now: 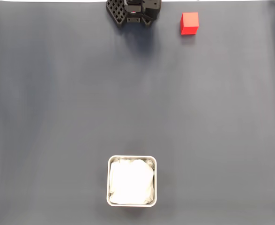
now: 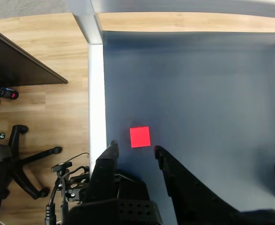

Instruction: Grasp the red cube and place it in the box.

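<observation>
The red cube [image 1: 189, 23] rests on the dark grey mat near the top edge of the fixed view, right of centre. The box [image 1: 131, 181], a silvery square tin with white lining, stands near the bottom centre. The black arm shows at the top edge, left of the cube. In the wrist view the red cube [image 2: 140, 137] lies on the mat just beyond the fingertips, above the gap. My gripper [image 2: 135, 148] is open with nothing between its fingers, and it is apart from the cube.
The grey mat [image 1: 137, 103] covers the table. In the wrist view the table's white edge [image 2: 96, 103] runs down the left, with wooden floor, a dark desk [image 2: 15, 65] and an office chair base [image 2: 27, 164] beyond it.
</observation>
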You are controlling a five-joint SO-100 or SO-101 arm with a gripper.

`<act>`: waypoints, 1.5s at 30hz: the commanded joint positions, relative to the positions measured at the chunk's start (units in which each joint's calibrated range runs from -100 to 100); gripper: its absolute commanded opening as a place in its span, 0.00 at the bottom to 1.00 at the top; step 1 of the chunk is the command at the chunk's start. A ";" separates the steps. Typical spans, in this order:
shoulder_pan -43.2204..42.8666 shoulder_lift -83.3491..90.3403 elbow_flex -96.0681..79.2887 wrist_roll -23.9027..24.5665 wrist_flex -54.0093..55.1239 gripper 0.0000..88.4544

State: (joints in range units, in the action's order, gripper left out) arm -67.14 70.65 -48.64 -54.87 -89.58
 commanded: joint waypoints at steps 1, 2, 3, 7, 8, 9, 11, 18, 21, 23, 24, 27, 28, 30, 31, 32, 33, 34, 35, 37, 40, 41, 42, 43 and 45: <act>1.44 -1.58 -0.90 -0.78 2.45 0.24; 1.80 -1.67 -1.45 -1.07 2.86 0.25; 2.29 -1.76 -2.09 -1.27 3.43 0.25; 4.71 -2.45 -4.46 -2.39 6.30 0.28; 5.20 -2.71 -4.91 -2.59 6.96 0.29; 5.63 -2.88 -5.37 -2.74 7.53 0.29; 6.41 -3.14 -6.19 -3.08 8.59 0.31; 9.25 -3.58 -9.20 -4.79 12.86 0.35; 9.61 -3.66 -10.30 -5.23 13.76 0.37; 9.61 -3.66 -11.12 -5.37 13.84 0.37; 9.61 -3.66 -11.58 -5.37 14.17 0.37; 9.61 -3.75 -13.13 -5.62 15.48 0.38; 9.61 -4.01 -13.49 -5.67 15.89 0.38; 9.61 -4.70 -13.95 -5.67 16.46 0.39; 9.61 -5.05 -14.22 -5.67 16.71 0.39; 9.61 -5.40 -14.40 -5.62 17.12 0.39; 9.61 -5.83 -14.59 -5.62 17.53 0.39; 9.61 -6.35 -14.77 -5.52 18.02 0.39; 9.61 -6.70 -14.95 -5.52 18.43 0.40; 9.61 -7.48 -15.50 -5.47 19.33 0.40; 9.61 -8.52 -16.41 -5.47 20.81 0.40; 9.61 -8.86 -16.68 -5.47 21.30 0.41; 9.61 -9.12 -16.87 -5.42 21.63 0.41; 9.61 -9.38 -17.14 -5.42 21.96 0.41; 9.54 -9.90 -17.69 -5.42 22.61 0.41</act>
State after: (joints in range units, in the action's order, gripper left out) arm -57.86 61.53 -66.27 -60.24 -68.66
